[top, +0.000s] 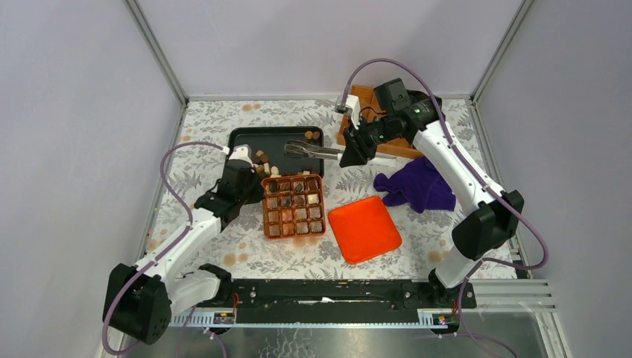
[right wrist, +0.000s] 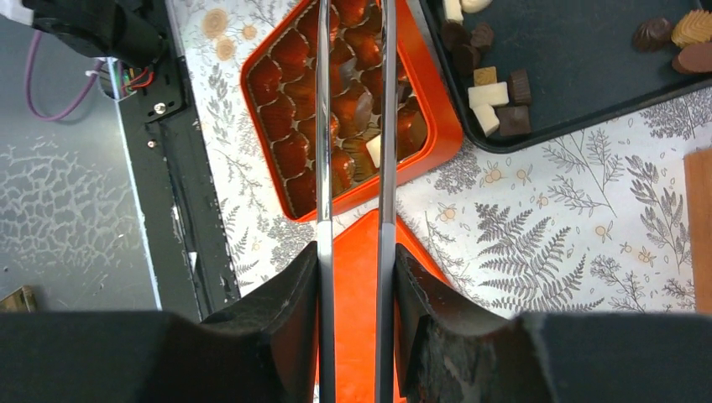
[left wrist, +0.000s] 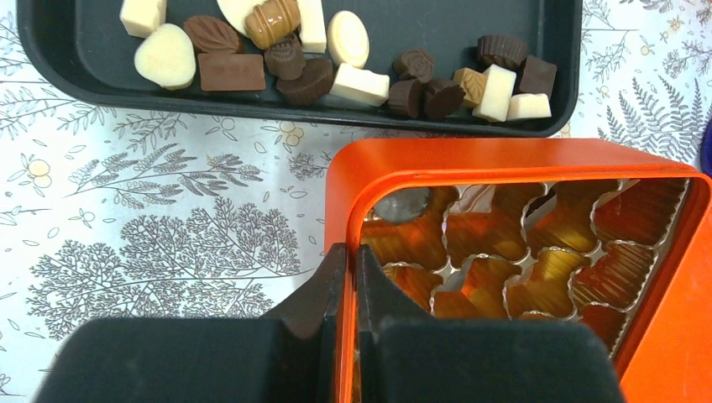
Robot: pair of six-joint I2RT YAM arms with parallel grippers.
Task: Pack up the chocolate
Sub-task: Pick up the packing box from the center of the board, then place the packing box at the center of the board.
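Clamping the wall of the orange square tin (left wrist: 504, 159), the left gripper (left wrist: 346, 256) could tilt it. The right gripper (right wrist: 353, 264) squeezes slim steel tongs (right wrist: 323, 126); the small chocolates (left wrist: 361, 84) may slip.

I run two arms built alike, the left arm (top: 179, 246) and the right arm (top: 462, 175): white shells with black joint housings. Lilac cables (top: 387, 61) loop along each. The fingers (left wrist: 311, 311) are matte black wedges. Small screws dot the black base rail (top: 328, 294).
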